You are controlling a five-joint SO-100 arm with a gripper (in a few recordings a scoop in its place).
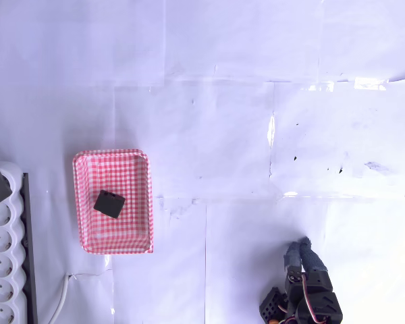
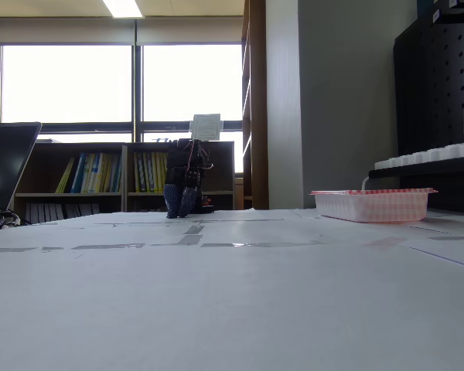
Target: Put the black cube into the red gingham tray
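The black cube (image 1: 110,203) lies inside the red gingham tray (image 1: 143,202) at the left of the overhead view, near the tray's middle and turned at an angle. In the fixed view the tray (image 2: 371,205) sits at the right on the white table, and its rim hides the cube. My gripper (image 1: 299,244) is far from the tray at the bottom right of the overhead view, its fingers together with nothing between them. In the fixed view the gripper (image 2: 181,210) points down at the far side of the table.
A white multi-socket power strip (image 1: 1,270) with a cable lies along the left edge, just left of the tray. The table is covered in taped white paper sheets (image 1: 256,135). A laptop (image 2: 4,174) stands at the left in the fixed view.
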